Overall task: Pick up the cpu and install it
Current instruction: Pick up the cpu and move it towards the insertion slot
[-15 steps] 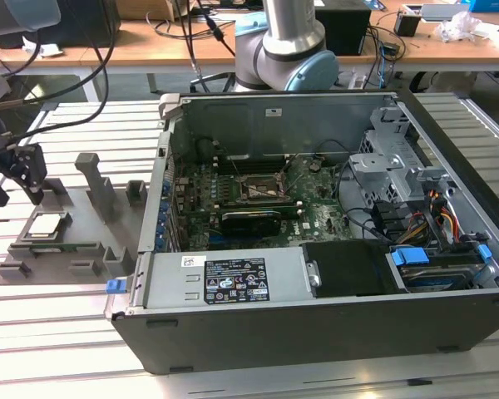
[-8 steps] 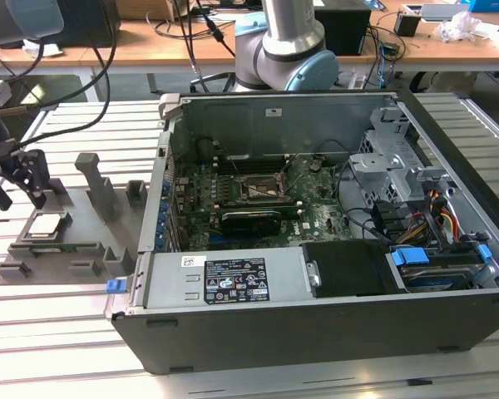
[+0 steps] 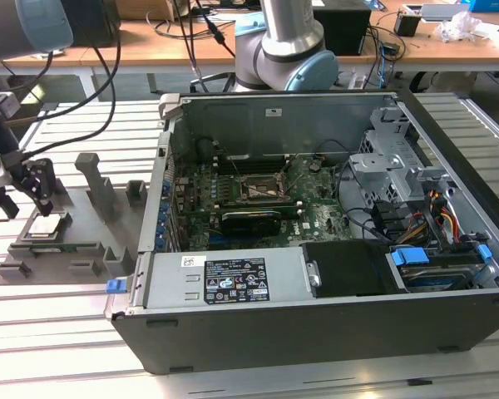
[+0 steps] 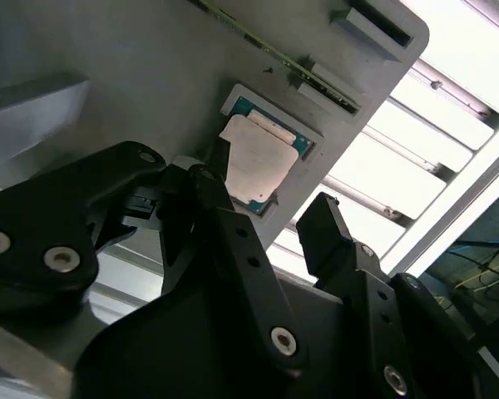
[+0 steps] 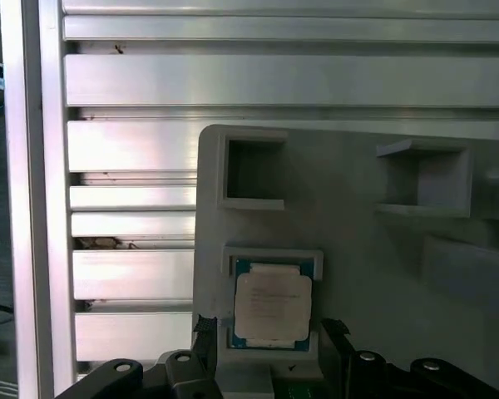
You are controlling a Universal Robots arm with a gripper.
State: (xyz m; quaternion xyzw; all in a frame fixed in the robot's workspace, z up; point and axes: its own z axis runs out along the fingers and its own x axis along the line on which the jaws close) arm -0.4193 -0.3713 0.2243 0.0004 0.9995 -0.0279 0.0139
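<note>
The cpu (image 3: 47, 225), a small square chip with a silver top, lies flat in a recess of the grey holder tray (image 3: 91, 204) at the exterior view's left. My gripper (image 3: 22, 198) hangs just above it, open, its black fingers (image 3: 41, 184) spread to either side. In both wrist views the cpu (image 4: 259, 158) (image 5: 272, 304) sits in its pocket between the two fingertips (image 4: 323, 223) (image 5: 205, 329), with nothing gripped. The motherboard socket (image 3: 262, 188) stands inside the open computer case (image 3: 233, 287), its metal frame dark and square.
The holder tray has raised posts (image 3: 96, 179) and empty square pockets (image 5: 251, 173). The case walls, drive cage (image 3: 391, 158) and cables (image 3: 441, 216) crowd the exterior view's right. The robot base (image 3: 279, 46) stands behind the case. Everything rests on a slatted aluminium table (image 3: 58, 332).
</note>
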